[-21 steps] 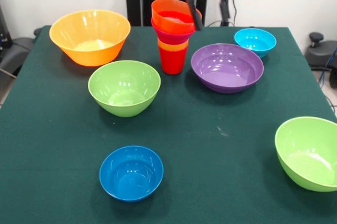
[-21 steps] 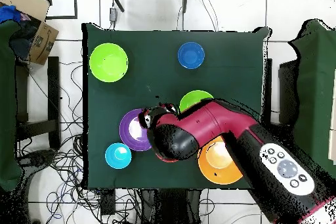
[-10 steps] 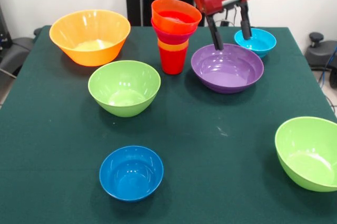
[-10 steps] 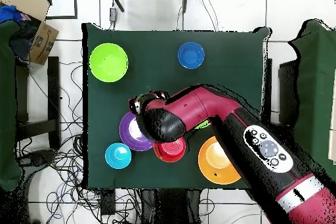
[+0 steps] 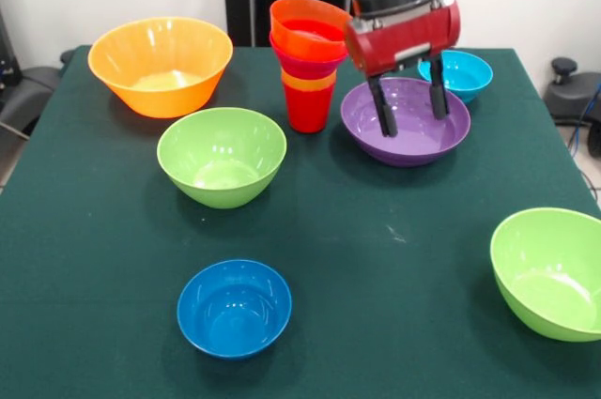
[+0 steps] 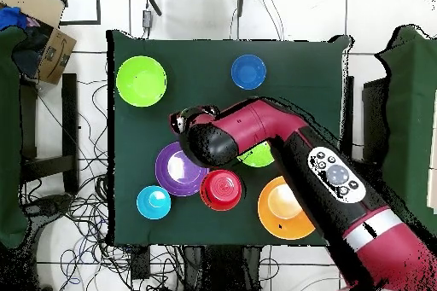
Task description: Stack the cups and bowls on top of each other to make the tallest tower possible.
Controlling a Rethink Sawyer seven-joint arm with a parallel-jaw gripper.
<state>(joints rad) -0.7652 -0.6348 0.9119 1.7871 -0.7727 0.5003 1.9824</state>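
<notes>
Gripper, jaws wide and empty, hangs in front of purple bowl at upper centre; tower just left. Risk: careless swing topples stack.

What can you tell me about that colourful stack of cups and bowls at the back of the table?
The tower stands upright on the green table, between the large orange bowl and the purple bowl. Its base is a red cup; an orange cup shows as a band above it, then a pink bowl and an orange bowl on top, all glossy plastic. From overhead it reads as one red-orange circle. The gripper hangs beside it, open, not touching.
</notes>
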